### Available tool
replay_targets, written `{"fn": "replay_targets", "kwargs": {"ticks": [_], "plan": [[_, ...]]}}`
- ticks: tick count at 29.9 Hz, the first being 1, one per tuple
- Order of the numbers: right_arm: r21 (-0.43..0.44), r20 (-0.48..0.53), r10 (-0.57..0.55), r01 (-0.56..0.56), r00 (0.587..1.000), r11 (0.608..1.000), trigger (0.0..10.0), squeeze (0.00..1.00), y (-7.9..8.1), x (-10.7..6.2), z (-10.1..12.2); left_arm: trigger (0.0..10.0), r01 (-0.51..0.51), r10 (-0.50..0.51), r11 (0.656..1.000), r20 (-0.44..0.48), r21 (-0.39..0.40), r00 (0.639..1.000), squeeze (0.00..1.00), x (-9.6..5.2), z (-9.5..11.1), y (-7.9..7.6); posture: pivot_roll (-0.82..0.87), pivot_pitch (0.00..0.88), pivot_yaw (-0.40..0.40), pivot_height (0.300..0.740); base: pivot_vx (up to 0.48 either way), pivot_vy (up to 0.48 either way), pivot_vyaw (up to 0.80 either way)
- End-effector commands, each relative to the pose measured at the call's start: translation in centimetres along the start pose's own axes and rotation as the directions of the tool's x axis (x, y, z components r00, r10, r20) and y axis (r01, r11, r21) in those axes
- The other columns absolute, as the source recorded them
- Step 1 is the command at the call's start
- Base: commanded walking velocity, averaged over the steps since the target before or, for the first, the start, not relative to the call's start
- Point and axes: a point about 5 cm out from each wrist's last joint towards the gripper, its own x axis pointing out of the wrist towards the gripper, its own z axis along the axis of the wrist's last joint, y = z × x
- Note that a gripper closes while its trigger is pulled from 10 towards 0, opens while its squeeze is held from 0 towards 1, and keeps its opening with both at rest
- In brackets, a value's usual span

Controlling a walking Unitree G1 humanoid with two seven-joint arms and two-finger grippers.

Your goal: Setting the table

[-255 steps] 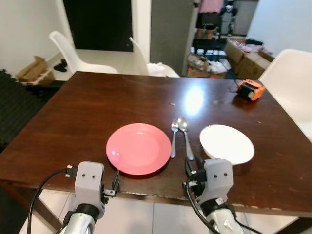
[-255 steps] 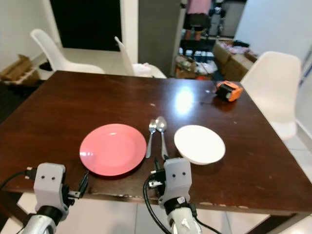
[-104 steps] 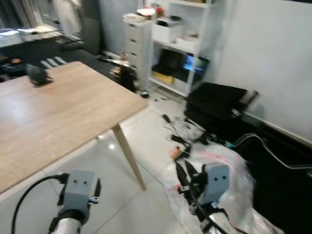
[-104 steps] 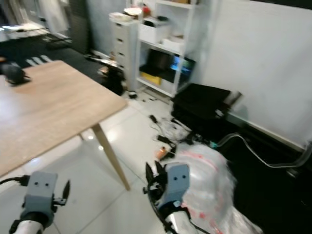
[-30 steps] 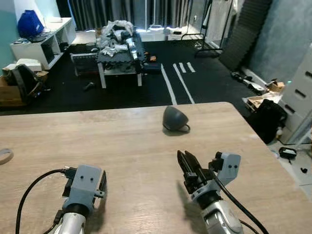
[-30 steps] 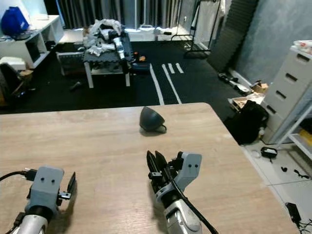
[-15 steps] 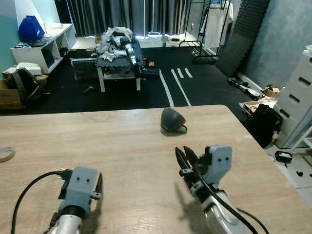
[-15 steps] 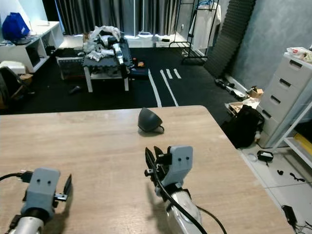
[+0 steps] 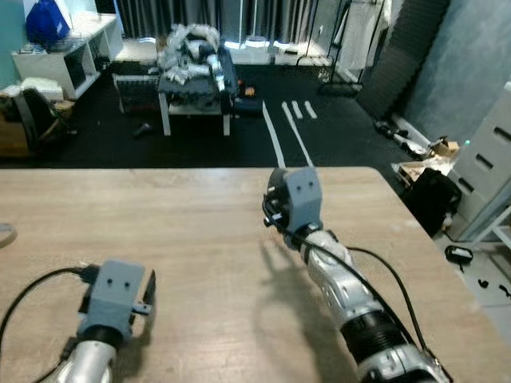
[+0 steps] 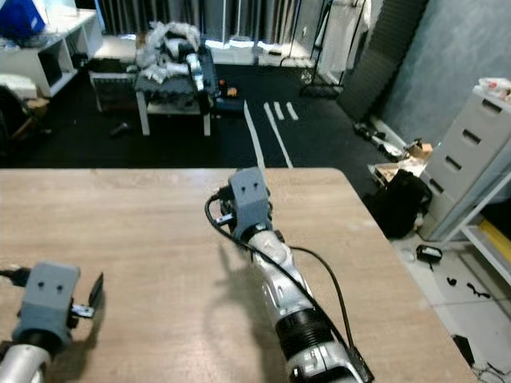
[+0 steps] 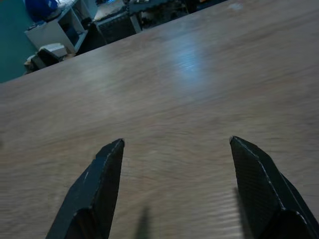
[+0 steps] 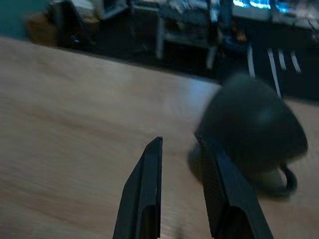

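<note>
A dark grey cup (image 12: 249, 124) with a handle rests mouth down on the light wood table (image 9: 160, 223), blurred in the right wrist view. My right gripper (image 12: 179, 140) is stretched far forward over the table, open by a narrow gap with nothing between its fingers. One finger (image 12: 219, 184) sits right at the cup's near side; I cannot tell if it touches. In the eye views the right wrist housing (image 9: 293, 194) hides the cup. My left gripper (image 11: 175, 143) hangs low over the near part of the table, wide open.
A roll of tape (image 9: 2, 234) lies at the table's left edge. The table ends just past the right arm and to its right. Beyond are a cluttered low table (image 9: 192, 72), a black bag (image 9: 435, 199) and white drawers (image 10: 479, 152).
The right arm has stretched forward across the table to the cup, which its wrist now hides in the eye views. The left arm has moved too.
</note>
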Motion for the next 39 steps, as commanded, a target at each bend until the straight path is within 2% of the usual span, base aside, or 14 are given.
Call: {"fn": "replay_targets", "kwargs": {"ticks": [1, 3, 6, 9, 12, 14, 21, 26, 28, 30, 33, 39], "plan": [[0.011, -0.015, -0.039, 0.039, 0.999, 0.999, 10.0, 0.00, -0.8, 0.1, -0.2, 10.0, 0.002, -0.003, 1.000, -0.020, -0.005, 1.000, 0.00, -0.4, -0.3, 0.3, 0.18, 0.236, 0.028, 0.740, 0.000, 0.000, 0.00], [-0.016, -0.043, -0.105, 0.105, 0.994, 0.994, 10.0, 0.00, -1.8, 0.9, 0.3, 10.0, -0.002, 0.003, 1.000, -0.024, 0.005, 1.000, 0.00, -0.4, -0.2, 0.9, 0.18, 0.234, 0.030, 0.740, 0.000, 0.000, 0.00], [-0.019, -0.050, -0.152, 0.151, 0.987, 0.988, 10.0, 0.00, -2.3, 1.3, 0.6, 10.0, -0.001, 0.001, 1.000, -0.027, 0.006, 1.000, 0.00, -0.4, -0.3, 0.9, 0.18, 0.229, 0.029, 0.740, 0.000, 0.000, 0.00], [0.015, -0.050, -0.273, 0.274, 0.961, 0.961, 10.0, 0.00, -3.7, 1.6, 1.3, 10.0, 0.013, -0.013, 1.000, -0.030, -0.001, 0.999, 0.00, -0.5, -0.3, 0.4, 0.18, 0.220, 0.027, 0.740, 0.000, 0.000, 0.00], [0.064, -0.044, -0.342, 0.345, 0.939, 0.937, 10.0, 0.00, -4.8, 1.5, 1.7, 10.0, 0.018, -0.019, 1.000, -0.033, -0.008, 0.999, 0.00, -0.7, -0.3, 0.1, 0.18, 0.211, 0.028, 0.740, 0.000, 0.000, 0.00], [0.084, -0.038, -0.350, 0.352, 0.936, 0.932, 10.0, 0.00, -5.0, 1.5, 1.8, 10.0, 0.021, -0.021, 1.000, -0.035, -0.009, 0.999, 0.00, -0.7, -0.3, 0.1, 0.18, 0.210, 0.029, 0.740, 0.000, 0.000, 0.00], [0.083, -0.045, -0.299, 0.302, 0.953, 0.950, 10.0, 0.00, -3.9, 2.0, 2.1, 10.0, 0.037, -0.037, 0.999, -0.045, -0.010, 0.998, 0.00, -0.8, -0.4, -0.1, 0.18, 0.206, 0.030, 0.740, 0.000, 0.000, 0.00], [0.132, -0.009, -0.262, 0.261, 0.965, 0.956, 10.0, 0.00, -2.5, 2.6, 2.9, 10.0, 0.036, -0.036, 0.999, -0.044, -0.010, 0.998, 0.00, -0.9, -0.2, -0.1, 0.21, 0.219, 0.025, 0.740, 0.000, 0.000, 0.00], [0.132, -0.009, -0.262, 0.261, 0.965, 0.956, 10.0, 0.00, -2.5, 2.6, 2.9, 10.0, 0.036, -0.036, 0.999, -0.044, -0.010, 0.998, 0.00, -0.9, -0.2, -0.1, 0.21, 0.219, 0.025, 0.740, 0.000, 0.000, 0.00], [0.159, 0.038, -0.266, 0.257, 0.963, 0.953, 10.0, 0.00, -2.4, 2.8, 4.1, 10.0, 0.032, -0.033, 0.999, -0.045, -0.007, 0.998, 0.00, -1.3, -0.2, -0.1, 0.22, 0.231, 0.020, 0.740, 0.000, 0.000, 0.00], [0.169, 0.052, -0.274, 0.262, 0.960, 0.950, 10.0, 0.00, -2.5, 2.8, 4.5, 10.0, 0.030, -0.030, 1.000, -0.050, -0.005, 0.998, 0.00, -1.6, -0.2, -0.1, 0.22, 0.237, 0.018, 0.740, 0.000, 0.000, 0.00], [0.188, 0.055, -0.276, 0.261, 0.960, 0.947, 10.0, 0.00, -2.3, 2.9, 4.8, 10.0, 0.019, -0.019, 1.000, -0.062, -0.002, 0.998, 0.00, -2.4, -0.1, 0.1, 0.25, 0.270, 0.007, 0.740, 0.000, 0.000, 0.00]]}}
